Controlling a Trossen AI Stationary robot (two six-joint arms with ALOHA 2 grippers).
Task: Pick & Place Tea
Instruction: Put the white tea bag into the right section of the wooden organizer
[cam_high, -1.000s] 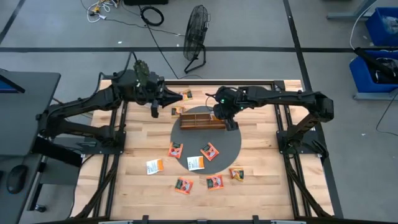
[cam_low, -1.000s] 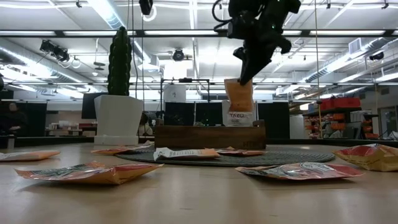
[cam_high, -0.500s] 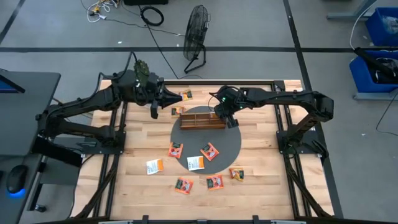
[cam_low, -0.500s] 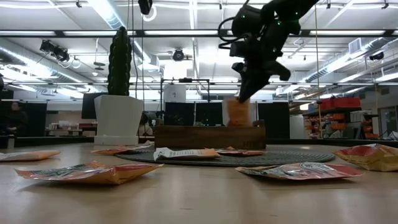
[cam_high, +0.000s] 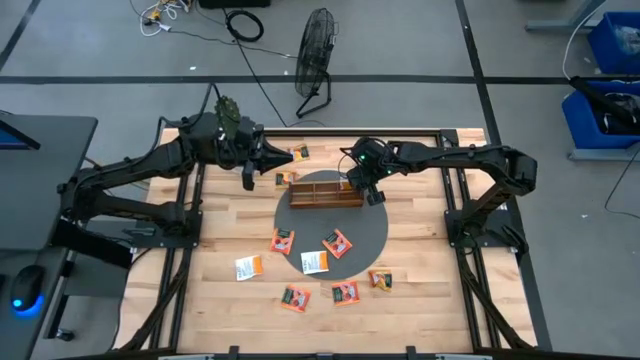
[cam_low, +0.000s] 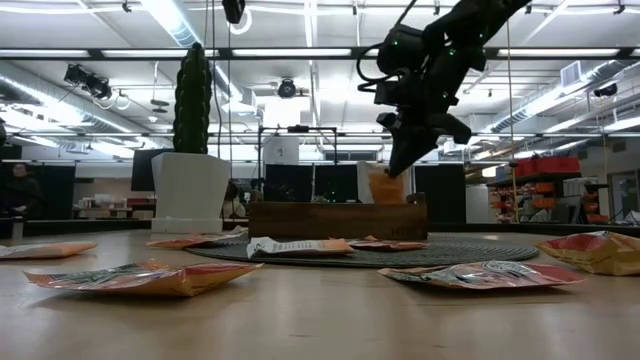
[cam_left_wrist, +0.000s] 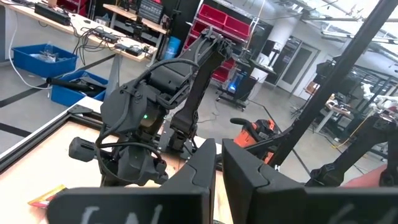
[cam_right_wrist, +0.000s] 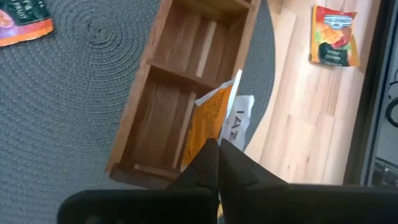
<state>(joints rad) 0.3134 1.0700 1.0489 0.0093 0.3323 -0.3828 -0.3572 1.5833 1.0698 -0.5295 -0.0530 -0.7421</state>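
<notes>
Lower now than a second back, my right tool (cam_low: 400, 170) has sunk its orange sachet (cam_right_wrist: 208, 121) partway into the wooden tray (cam_high: 325, 191), centre frame, jaws pinched shut on its top edge. I fear it snags the white sachet (cam_right_wrist: 238, 127) alongside and buckles. My left tool (cam_high: 268, 160) idles nearly closed, empty, upper left

Tea sachets, small flat squares of printed paper; one orange sachet (cam_right_wrist: 208, 121) stands on edge in the end compartment of the wooden tray (cam_right_wrist: 161, 99), pinched at its upper edge by the right gripper (cam_right_wrist: 217, 155), a white sachet (cam_right_wrist: 239, 124) upright just beside it; seven lie flat nearer the table's front, two on the round grey mat (cam_high: 375, 235), the white one (cam_high: 316, 262) at its edge; two orange ones (cam_high: 299, 153) lie beyond the tray.
</notes>
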